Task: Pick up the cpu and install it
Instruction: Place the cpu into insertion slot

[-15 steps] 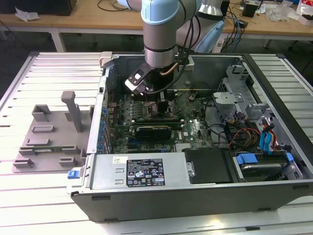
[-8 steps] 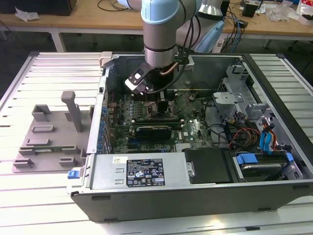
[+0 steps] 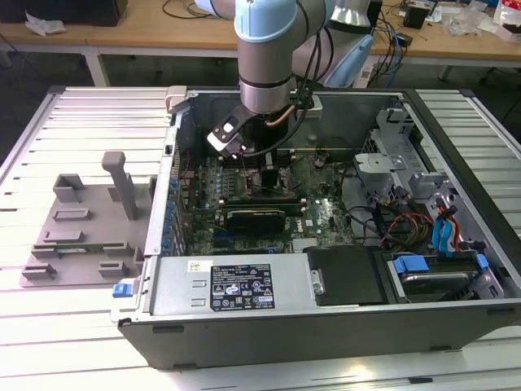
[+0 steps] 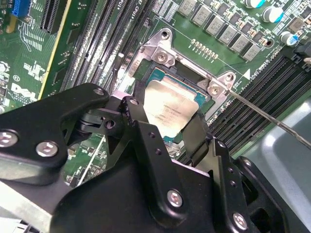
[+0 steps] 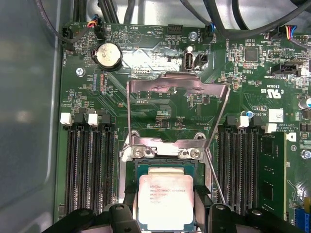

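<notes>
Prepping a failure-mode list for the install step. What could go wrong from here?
1. The tool grips the cpu right over the socket. Whether the chip sits flat is unclear, and a tilted release could bend contacts.
2. The lever wire runs close by one of its fingers and might snag on retreat.
3. The open load plate stands just beyond the socket; a drift that way could strike it.
</notes>
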`<control>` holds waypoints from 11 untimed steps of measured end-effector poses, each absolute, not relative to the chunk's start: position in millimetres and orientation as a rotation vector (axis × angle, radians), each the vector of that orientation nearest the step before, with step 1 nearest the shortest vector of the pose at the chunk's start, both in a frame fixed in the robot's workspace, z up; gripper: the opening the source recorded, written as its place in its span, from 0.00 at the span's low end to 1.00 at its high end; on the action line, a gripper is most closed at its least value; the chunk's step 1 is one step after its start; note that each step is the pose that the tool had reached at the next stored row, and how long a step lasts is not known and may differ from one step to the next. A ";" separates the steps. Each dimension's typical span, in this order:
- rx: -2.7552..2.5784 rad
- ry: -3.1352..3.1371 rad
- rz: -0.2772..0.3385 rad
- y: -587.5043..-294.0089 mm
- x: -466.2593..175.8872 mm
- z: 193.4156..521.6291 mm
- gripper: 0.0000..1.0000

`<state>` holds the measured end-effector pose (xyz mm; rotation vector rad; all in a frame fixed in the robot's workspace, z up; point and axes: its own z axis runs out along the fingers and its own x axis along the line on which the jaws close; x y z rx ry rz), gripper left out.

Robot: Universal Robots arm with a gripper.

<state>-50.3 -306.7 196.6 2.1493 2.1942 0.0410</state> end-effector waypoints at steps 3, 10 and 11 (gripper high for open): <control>2.149 2.194 0.041 -306.7 -50.3 196.5 0.55; 2.157 2.188 0.043 -306.7 -50.3 196.0 0.55; 2.158 2.188 0.043 -306.7 -50.3 196.0 0.55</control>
